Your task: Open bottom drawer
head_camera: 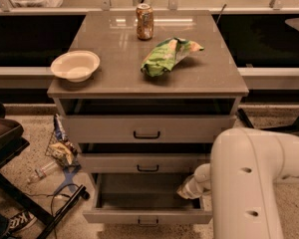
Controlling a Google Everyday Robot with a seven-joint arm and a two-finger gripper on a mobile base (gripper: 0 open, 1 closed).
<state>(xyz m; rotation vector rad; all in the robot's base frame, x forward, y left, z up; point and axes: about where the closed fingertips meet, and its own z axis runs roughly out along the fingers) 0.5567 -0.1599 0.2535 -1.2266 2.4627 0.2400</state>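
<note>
1. The bottom drawer [114, 216] is sitting at lower centre of the frame, lowest of three in the grey-beige cabinet [139, 81]. It is standing well pulled out, with its dark interior showing and nothing visible inside. Judgement: the opening is looking largely done.
2. The gripper [187, 190] is hanging right of centre in the lower frame, at the end of the white arm [249, 183]. It is over the right inner side of the open drawer, near its right wall. I cannot tell whether it is touching. It is shut, but I also cannot tell whether it is holding anything. It is sitting clearly apart from the handle.
3. The handle [148, 221], a small black bar, is showing at the centre of the low front panel, at the bottom edge of the frame.
4. Handling, as a judgement:
   - The drawer is behaving as a stiff box on slides, travelling only straight in and out.
   - With nothing showing inside, it is probably running light.
   - The flat front is looking smooth and is offering little friction.
   - The bar is the sure hold. It is thin and hard, so it is calling for a centred pinch and a straight pull toward the bottom of the frame.
5. Risks: a sideways pull is likely to bind the slides. The middle drawer [109, 163] is also standing slightly out, limiting room above.
6. The can [145, 21], the bag [167, 55] and the bowl [75, 65] are resting on the cabinet top, not involved.
</note>
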